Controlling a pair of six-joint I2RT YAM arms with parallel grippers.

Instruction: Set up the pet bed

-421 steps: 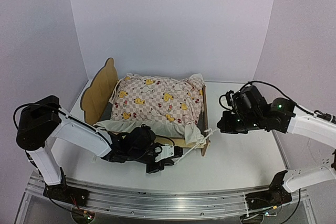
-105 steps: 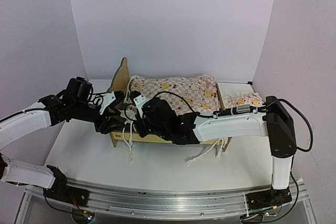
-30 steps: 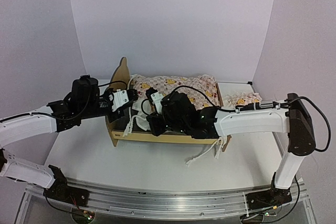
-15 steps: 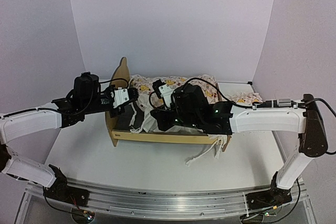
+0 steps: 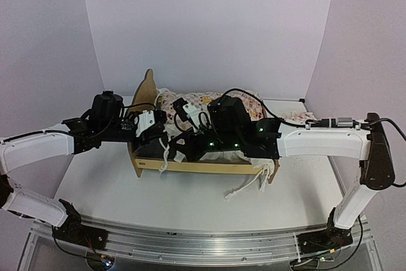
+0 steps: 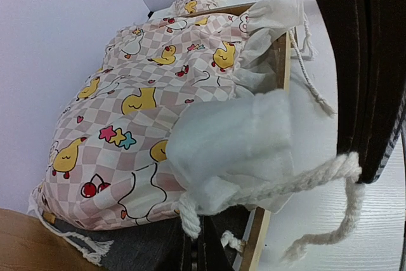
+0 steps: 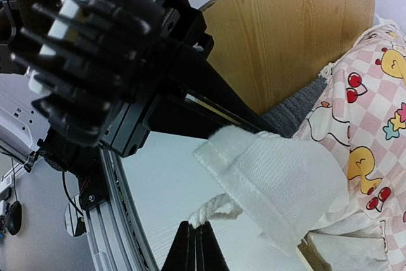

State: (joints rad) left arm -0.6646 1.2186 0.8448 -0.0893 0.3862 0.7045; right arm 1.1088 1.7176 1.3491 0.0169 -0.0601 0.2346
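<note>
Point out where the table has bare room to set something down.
Bare table runs between the pet bed's front rail and the arm bases, apart from a trailing cord. Crowded: the headboard end, where the left gripper and right gripper pinch the quilt's drawstrings.

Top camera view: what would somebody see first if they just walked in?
The yellow-duck quilt jumps out first, bunched in the wooden pet bed in the middle of the table. Next, the left pincer and right pincer meet near the headboard, each pinching a white cord at the quilt's cream ruffle.
</note>
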